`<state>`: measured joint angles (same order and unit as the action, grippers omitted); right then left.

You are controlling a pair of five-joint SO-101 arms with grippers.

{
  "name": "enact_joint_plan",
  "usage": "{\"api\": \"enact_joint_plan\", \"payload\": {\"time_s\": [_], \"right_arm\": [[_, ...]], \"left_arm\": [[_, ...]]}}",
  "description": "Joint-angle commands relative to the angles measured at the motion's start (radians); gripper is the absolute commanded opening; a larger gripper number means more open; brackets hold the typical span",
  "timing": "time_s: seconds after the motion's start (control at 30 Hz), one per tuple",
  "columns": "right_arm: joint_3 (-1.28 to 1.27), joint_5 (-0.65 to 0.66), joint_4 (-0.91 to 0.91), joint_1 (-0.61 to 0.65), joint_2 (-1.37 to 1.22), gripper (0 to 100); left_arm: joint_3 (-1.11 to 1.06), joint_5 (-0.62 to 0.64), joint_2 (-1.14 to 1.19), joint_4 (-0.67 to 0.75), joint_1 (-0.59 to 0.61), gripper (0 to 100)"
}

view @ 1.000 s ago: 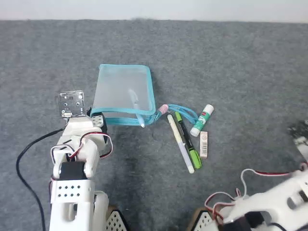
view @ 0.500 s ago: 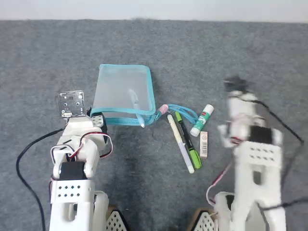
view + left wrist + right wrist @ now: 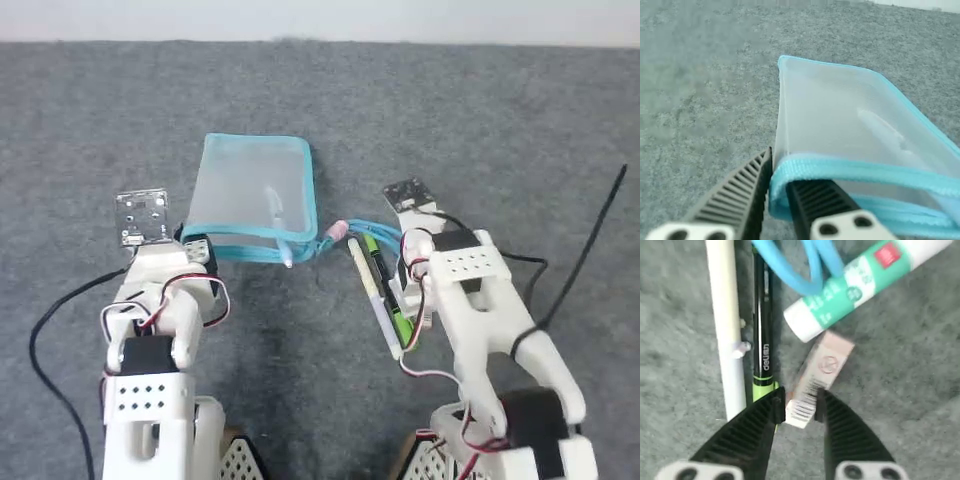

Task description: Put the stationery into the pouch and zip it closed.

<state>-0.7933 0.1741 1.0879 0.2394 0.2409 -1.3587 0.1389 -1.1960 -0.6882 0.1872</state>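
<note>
The translucent pouch (image 3: pixel 255 190) with teal trim lies flat, with one pen (image 3: pixel 280 225) inside it. My left gripper (image 3: pixel 203 248) is at its near left corner, shut on the teal zip edge (image 3: pixel 785 172). Right of the pouch lie a white pen (image 3: pixel 368 290) and a green-and-black marker (image 3: pixel 384 285), and my right arm (image 3: pixel 460 270) hangs over them. Under that arm my right gripper (image 3: pixel 800 402) is open, its fingers either side of one end of the small eraser (image 3: pixel 822 367). A green-and-white glue stick (image 3: pixel 860 282) lies just past the eraser.
The pouch's teal strap (image 3: pixel 805 265) loops over the marker (image 3: pixel 762 340) and touches the glue stick. The white pen (image 3: pixel 726 330) lies alongside the marker. Grey carpet (image 3: pixel 500 120) covers the table, with open room beyond and to the right of the pouch.
My right arm has swung in from the right edge and come down over the stationery, its fingers now around the eraser. The left arm and the pouch have barely moved.
</note>
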Motion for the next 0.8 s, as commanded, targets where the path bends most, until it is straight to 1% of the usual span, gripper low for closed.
{"api": "enact_joint_plan", "payload": {"time_s": [0.0,0.17,0.37,0.43,0.5,0.53,0.57,0.67,0.77], "right_arm": [[0.044,-0.014,-0.027,0.001,-0.039,14.2],[0.044,-0.014,-0.038,-0.042,-0.099,14.1],[0.043,-0.014,-0.035,-0.047,-0.197,13.6],[0.046,-0.012,-0.031,-0.048,-0.211,9.4],[0.049,-0.006,-0.028,-0.048,-0.211,1.2],[0.049,-0.005,-0.028,-0.048,-0.211,0.1],[0.049,-0.003,-0.025,-0.048,-0.211,1.7],[0.058,0.0,0.004,-0.048,-0.205,0.8],[0.061,0.069,0.039,-0.047,-0.142,0.6]], "left_arm": [[0.038,-0.009,-0.025,0.014,0.006,1],[0.038,-0.009,-0.021,0.014,0.006,1],[0.038,-0.009,-0.02,0.012,0.006,1],[0.038,-0.009,-0.02,0.012,0.006,1],[0.038,-0.009,-0.018,0.012,0.006,1],[0.038,-0.009,-0.018,0.012,0.006,1],[0.038,-0.009,-0.018,0.012,0.006,1],[0.038,-0.008,-0.018,0.012,0.006,1],[0.038,-0.008,-0.018,0.012,0.006,1]]}}
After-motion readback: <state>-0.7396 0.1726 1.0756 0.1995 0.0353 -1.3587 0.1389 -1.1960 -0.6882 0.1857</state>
